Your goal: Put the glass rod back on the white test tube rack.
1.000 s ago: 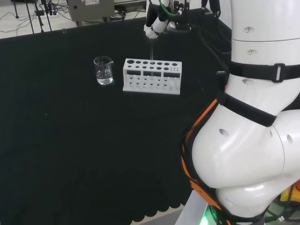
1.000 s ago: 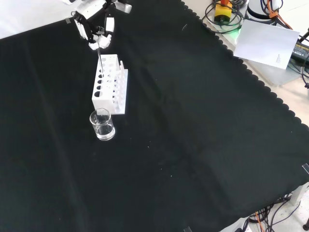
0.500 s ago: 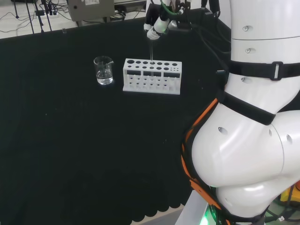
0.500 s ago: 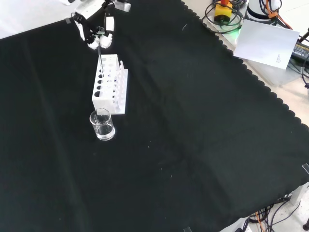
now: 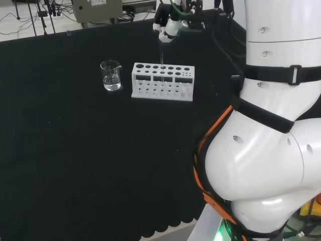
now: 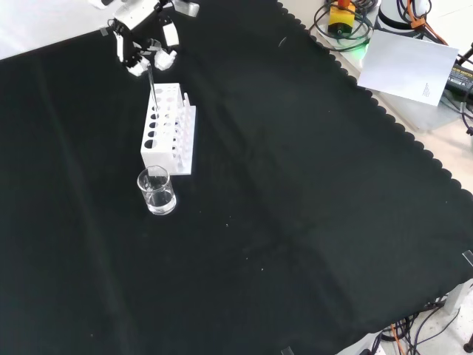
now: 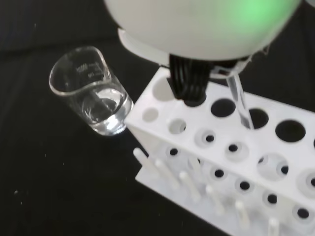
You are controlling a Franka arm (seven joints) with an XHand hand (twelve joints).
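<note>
The white test tube rack [image 5: 162, 81] [image 6: 168, 129] [image 7: 221, 162] stands on the black cloth. The thin glass rod [image 5: 161, 54] [image 6: 152, 87] [image 7: 241, 105] stands nearly upright with its lower end in one of the rack's top holes. The hand [image 5: 169, 25] [image 6: 144, 41] [image 7: 206, 24] hovers just above the rack, over the rod's upper end. In the front view its fingertips [image 6: 136, 70] are spread to either side of the rod's top, apart from it. The hand is open.
A small glass beaker [image 5: 111, 75] [image 6: 157, 191] [image 7: 91, 91] with a little clear liquid stands close beside one end of the rack. The arm's white links [image 5: 271, 125] rise at the head view's right. Paper [image 6: 414, 63] and cables lie beyond the cloth's scalloped edge.
The hand has stayed above the rack and its fingertips have spread wider. The rod has stayed standing in the rack hole.
</note>
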